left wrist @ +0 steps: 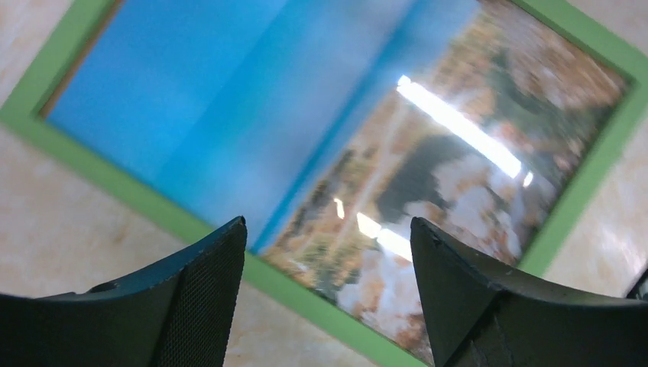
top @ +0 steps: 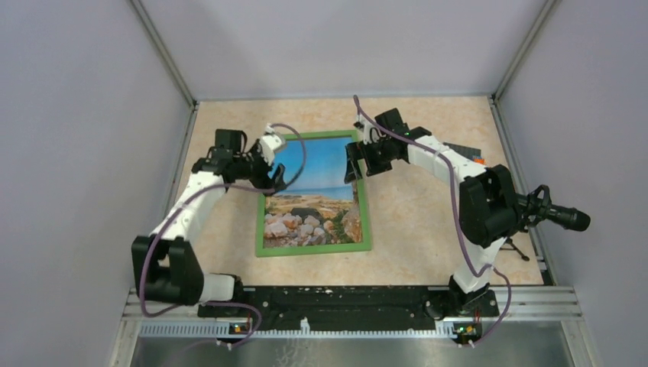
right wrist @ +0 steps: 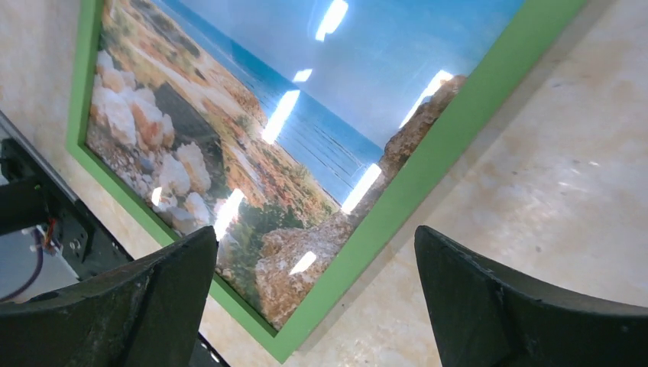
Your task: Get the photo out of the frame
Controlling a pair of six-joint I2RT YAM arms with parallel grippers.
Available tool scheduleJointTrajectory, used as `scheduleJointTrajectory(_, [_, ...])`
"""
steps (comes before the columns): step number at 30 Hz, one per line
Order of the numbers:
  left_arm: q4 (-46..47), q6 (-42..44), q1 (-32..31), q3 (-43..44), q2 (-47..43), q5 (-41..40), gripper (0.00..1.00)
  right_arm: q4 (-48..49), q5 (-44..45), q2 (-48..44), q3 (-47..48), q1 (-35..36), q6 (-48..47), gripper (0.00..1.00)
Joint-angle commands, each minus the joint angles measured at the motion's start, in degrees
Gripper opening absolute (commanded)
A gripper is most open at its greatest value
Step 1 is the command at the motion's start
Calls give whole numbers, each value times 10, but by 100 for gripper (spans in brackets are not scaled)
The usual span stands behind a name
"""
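The frame point(top: 313, 249) lies flat in the middle of the table, its thin green border around the photo point(top: 317, 195) of blue sky, sea and pale rocks. My left gripper point(top: 277, 180) hovers over the frame's upper left edge. In the left wrist view it point(left wrist: 328, 222) is open and empty above the green border point(left wrist: 296, 294) and the photo point(left wrist: 229, 99). My right gripper point(top: 353, 170) hangs over the upper right edge. The right wrist view shows it point(right wrist: 315, 229) open and empty above the border point(right wrist: 344, 282) and the glossy photo point(right wrist: 229, 130).
Grey enclosure walls stand on the left, back and right of the table. A black mounting rail point(top: 344, 298) runs along the near edge. A small dark object with an orange spot point(top: 475, 155) lies behind the right arm, and a small tripod-like stand point(top: 520, 248) sits at the right edge.
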Motion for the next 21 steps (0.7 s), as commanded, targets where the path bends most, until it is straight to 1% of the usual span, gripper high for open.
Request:
scheduleJointTrajectory(1, [-75,195,-97,-114,-104,-11,82,17,83,-84,23,5,49,99])
scheduleJointTrajectory(4, [-57,210,-178,-184,-168,-33,83,19,128,-100,15,5,67,99])
scheduleJointTrajectory(7, [-10,173,-260,-224,-179,-80,83,21,150,-102,8,4,86,99])
scheduleJointTrajectory(14, [78,58,-409,-225,-101,-163,78,29,146,-103,-28,-8,124,99])
scheduleJointTrajectory(18, [109,34,-473,-228,-66,-205,73,30,149,-107,-37,-16,134,99])
scheduleJointTrajectory(21, [118,33,-498,-228,-49,-241,68,29,148,-110,-47,-22,142,99])
